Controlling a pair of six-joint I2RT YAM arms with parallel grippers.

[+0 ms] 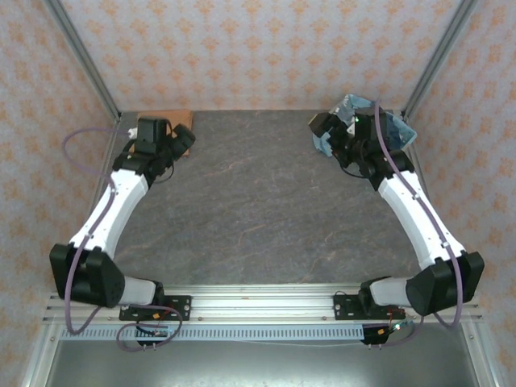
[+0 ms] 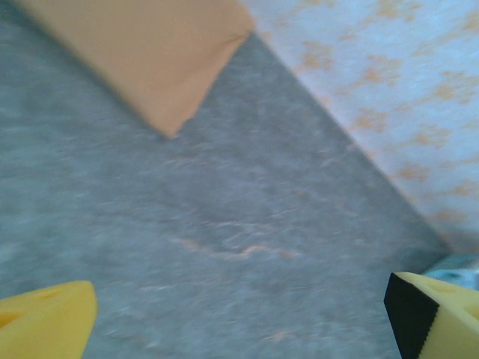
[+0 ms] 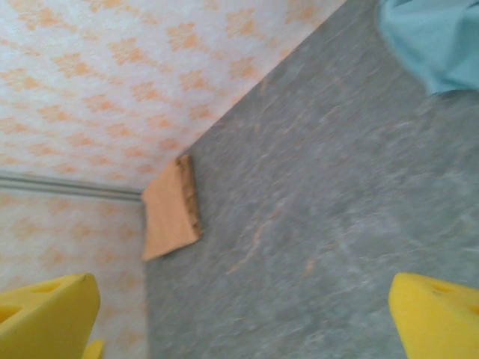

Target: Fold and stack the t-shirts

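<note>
An orange-tan t-shirt (image 1: 165, 118) lies folded flat in the table's far left corner; it also appears in the left wrist view (image 2: 150, 52) and the right wrist view (image 3: 168, 213). My left gripper (image 1: 184, 139) hovers just right of it, open (image 2: 239, 329), its yellow fingertips (image 2: 45, 321) wide apart over bare table. My right gripper (image 1: 321, 129) is at the far right, open (image 3: 239, 321), with nothing between its fingers (image 3: 438, 318). Pale blue cloth (image 3: 434, 37) lies just beyond it. Dark cloth (image 1: 367, 129) shows behind the right wrist.
A light blue basket (image 1: 395, 129) stands in the far right corner, partly behind the right arm. Patterned walls with metal posts (image 1: 85, 60) close the back and sides. The grey table (image 1: 258, 210) stretches between the arms.
</note>
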